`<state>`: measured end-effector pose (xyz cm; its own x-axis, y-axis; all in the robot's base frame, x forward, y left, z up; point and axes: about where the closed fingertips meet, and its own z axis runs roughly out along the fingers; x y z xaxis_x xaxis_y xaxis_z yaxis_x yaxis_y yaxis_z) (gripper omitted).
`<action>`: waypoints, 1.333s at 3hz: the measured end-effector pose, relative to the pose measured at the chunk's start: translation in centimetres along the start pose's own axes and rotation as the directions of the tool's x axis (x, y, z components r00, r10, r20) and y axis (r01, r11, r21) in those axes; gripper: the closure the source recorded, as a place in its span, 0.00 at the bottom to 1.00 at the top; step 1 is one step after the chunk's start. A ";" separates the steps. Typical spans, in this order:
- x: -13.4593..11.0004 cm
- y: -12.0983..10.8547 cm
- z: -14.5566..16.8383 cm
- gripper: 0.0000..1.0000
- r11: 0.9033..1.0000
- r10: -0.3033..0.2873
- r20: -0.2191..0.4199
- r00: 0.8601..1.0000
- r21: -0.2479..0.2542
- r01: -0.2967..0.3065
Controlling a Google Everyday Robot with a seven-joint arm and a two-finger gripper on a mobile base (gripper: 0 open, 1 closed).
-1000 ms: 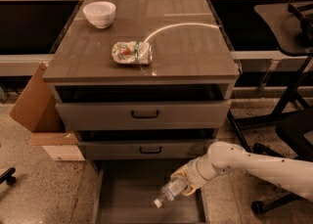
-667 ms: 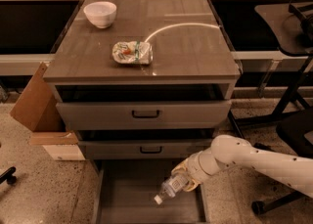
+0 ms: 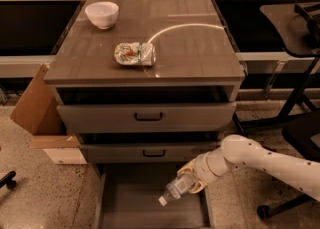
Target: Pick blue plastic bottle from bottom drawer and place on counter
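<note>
Camera view: gripper is low at the right of the bottom drawer, fingers closed around the base end of the blue plastic bottle. The bottle is tilted, white cap pointing down-left, and looks to be held just above the drawer floor rather than lying on it.

Step in hand, as judged: grasp done, lift-out starting. The next move calls for a raise up and out toward the robot, clearing the fronts of the two drawers with black handles above, both standing slightly open, then a carry over the counter.

On the counter: a snack packet near the middle, a white bowl at the back left, and a curved white line. The right half is free for set-down. A cardboard box is left of the cabinet and a chair is to the right, near the arm's swing path.
</note>
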<state>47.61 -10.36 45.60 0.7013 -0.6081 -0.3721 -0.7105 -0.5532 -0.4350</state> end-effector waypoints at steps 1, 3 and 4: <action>0.2 -2.2 -5.1 1.00 0.998 0.032 0.016 0.999 0.053 -0.032; -1.2 -7.1 -16.8 1.00 0.987 0.103 0.041 0.994 0.121 -0.108; -1.4 -7.3 -17.4 1.00 0.986 0.107 0.037 0.994 0.126 -0.111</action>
<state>50.78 -15.35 63.62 0.6228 -0.6422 -0.4470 -0.7709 -0.4060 -0.4908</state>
